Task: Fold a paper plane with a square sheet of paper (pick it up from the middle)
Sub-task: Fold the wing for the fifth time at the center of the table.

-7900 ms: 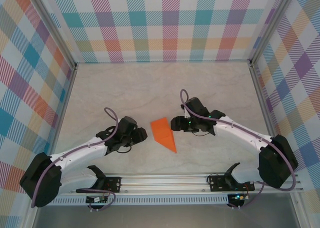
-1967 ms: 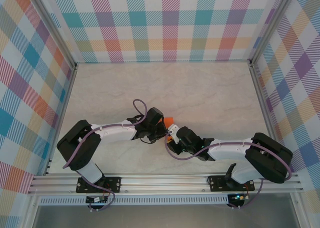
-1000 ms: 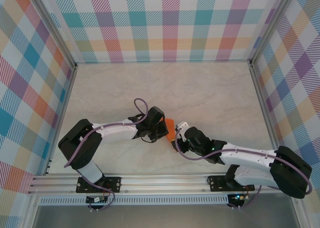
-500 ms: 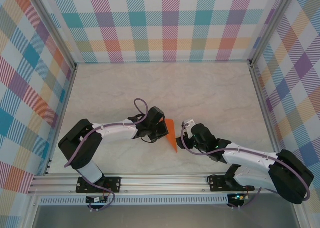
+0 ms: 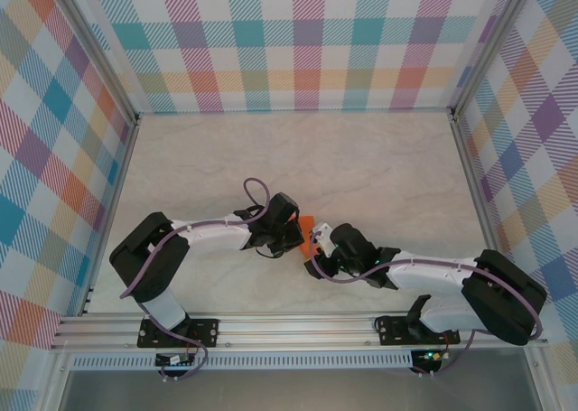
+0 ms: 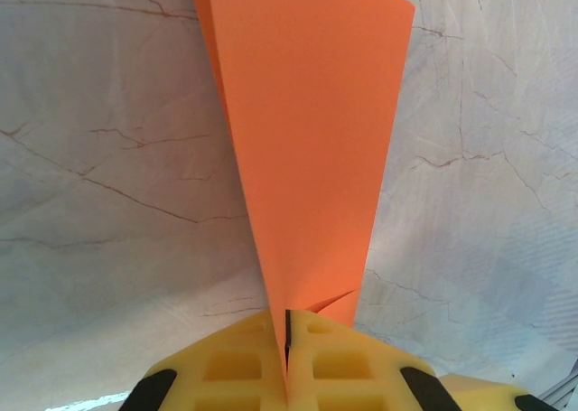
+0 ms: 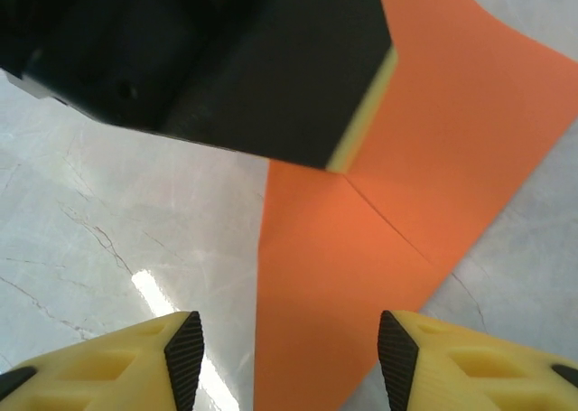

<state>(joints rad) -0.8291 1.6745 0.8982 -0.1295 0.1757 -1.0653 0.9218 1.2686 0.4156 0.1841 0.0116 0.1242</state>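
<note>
The square sheet of paper (image 6: 307, 131) is bright orange and folded into a long creased wedge. My left gripper (image 6: 285, 343) is shut on its narrow end, and the wide end fans out above the table. From above, the paper (image 5: 307, 224) shows between the two wrists at table centre, with the left gripper (image 5: 296, 237) on its left. My right gripper (image 5: 317, 256) comes in from the right. In the right wrist view it (image 7: 291, 361) stands open, with the paper (image 7: 379, 248) between and beyond its fingertips (image 7: 185, 352) and untouched by either pad.
The marbled table (image 5: 298, 158) is bordered by plaid walls and metal frame posts (image 5: 474, 149). An aluminium rail (image 5: 298, 325) runs along the near edge. The left gripper's black body (image 7: 226, 59) sits close ahead of the right gripper.
My right gripper has moved back left toward the paper and now covers its lower tip from above; its jaws stand slightly narrower. The left gripper keeps its hold in place.
</note>
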